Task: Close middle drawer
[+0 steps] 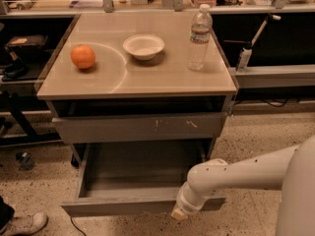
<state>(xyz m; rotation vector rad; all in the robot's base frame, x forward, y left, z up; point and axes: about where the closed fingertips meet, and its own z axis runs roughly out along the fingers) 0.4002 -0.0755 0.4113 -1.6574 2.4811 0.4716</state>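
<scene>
The middle drawer (118, 206) is a wide, shallow grey metal drawer with a plain front. It is pulled far out of the cabinet and its inside is empty. My white arm reaches in from the lower right. My gripper (179, 212) is at the right part of the drawer's front, against or just in front of it, with only a yellowish tip showing below the wrist. Above it, the grey drawer front with white scratch marks (147, 127) stands slightly out from the cabinet.
On the cabinet top (162, 77) are an orange (82, 56), a white bowl (143, 46) and a clear water bottle (200, 37). Dark shelving stands left and right. A shoe (27, 223) is on the speckled floor at the lower left.
</scene>
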